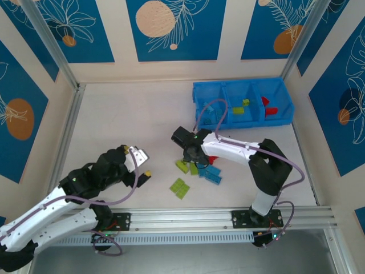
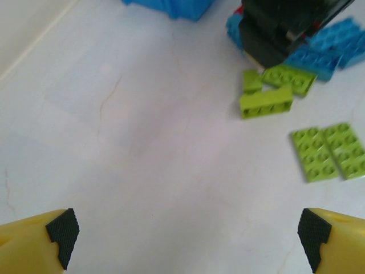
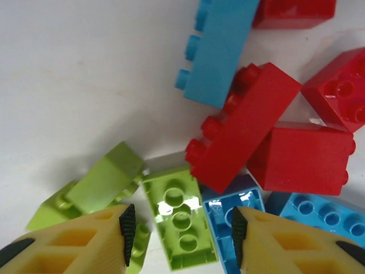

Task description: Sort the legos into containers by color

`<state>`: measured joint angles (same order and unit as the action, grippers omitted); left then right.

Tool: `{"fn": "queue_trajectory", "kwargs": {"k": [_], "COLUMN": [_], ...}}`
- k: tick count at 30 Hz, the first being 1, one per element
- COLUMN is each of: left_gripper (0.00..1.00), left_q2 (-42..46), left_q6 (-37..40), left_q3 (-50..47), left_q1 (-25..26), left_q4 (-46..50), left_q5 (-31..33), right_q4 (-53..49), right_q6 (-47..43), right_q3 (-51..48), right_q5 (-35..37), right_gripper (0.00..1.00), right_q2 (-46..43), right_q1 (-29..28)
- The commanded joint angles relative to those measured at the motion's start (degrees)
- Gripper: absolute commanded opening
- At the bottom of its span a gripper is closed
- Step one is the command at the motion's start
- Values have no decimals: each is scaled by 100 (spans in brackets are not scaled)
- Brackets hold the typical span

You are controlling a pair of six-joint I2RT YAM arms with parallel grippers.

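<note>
Loose legos lie in a pile mid-table: lime green [image 1: 182,165], light blue [image 1: 212,173] and red [image 1: 213,160], with a green double plate [image 1: 180,187] nearer. My right gripper [image 1: 193,157] is just above the pile. Its jaws [image 3: 182,231] stand part open above an upturned green brick [image 3: 179,222], with an upturned blue brick [image 3: 228,208] also partly below. Red bricks [image 3: 245,128] and a blue bar [image 3: 219,51] lie just beyond. My left gripper [image 1: 145,164] hovers open over bare table [image 2: 187,245], empty. The containers [image 1: 239,84] hold green pieces [image 1: 242,107] and red pieces [image 1: 271,108].
From the left wrist I see green bricks [image 2: 266,103], the green plates [image 2: 331,151], blue bricks [image 2: 325,51] and the right arm's black wrist [image 2: 285,28]. The right arm's cable arcs in front of the bin's left compartment [image 1: 208,108]. Walls enclose the table.
</note>
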<state>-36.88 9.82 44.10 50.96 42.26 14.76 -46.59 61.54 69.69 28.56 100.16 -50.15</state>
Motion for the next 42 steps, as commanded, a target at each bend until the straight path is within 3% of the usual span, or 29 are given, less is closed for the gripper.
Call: {"fn": "queue_trajectory", "kwargs": {"k": [1, 7, 14, 21, 25, 33, 39, 42], "left_gripper": [100, 100, 100, 100, 100, 100, 100, 100], "left_q2": [233, 674, 761, 804, 832, 858, 865, 891], "left_q6": [301, 290, 306, 431, 453, 490, 527, 568], "left_q3": [-150, -377, -463, -515, -538, -547, -560, -558], "left_q1": [-11, -25, -25, -25, -30, -32, -41, -50], "left_q4": [-247, -427, -521, -568, -596, -601, -649, -686], "left_q5": [239, 84, -44, -536, -588, -766, -927, -1246], "right_q4": [-619, -373, -215, -110, 60, 71, -263, -185], "right_q6": [823, 1252, 1290, 1230, 1218, 1334, 1338, 973], "right_q3": [301, 171, 217, 114, -90, -600, -845, -1073], "right_q5": [427, 365, 365, 471, 457, 786, 1472, 1962], "right_gripper": [50, 52, 42, 40, 32, 22, 19, 17], "right_q2": [299, 471, 678, 712, 537, -492, -1758, -2536], "right_q1": [-3, 74, 163, 251, 251, 151, -7, 218]}}
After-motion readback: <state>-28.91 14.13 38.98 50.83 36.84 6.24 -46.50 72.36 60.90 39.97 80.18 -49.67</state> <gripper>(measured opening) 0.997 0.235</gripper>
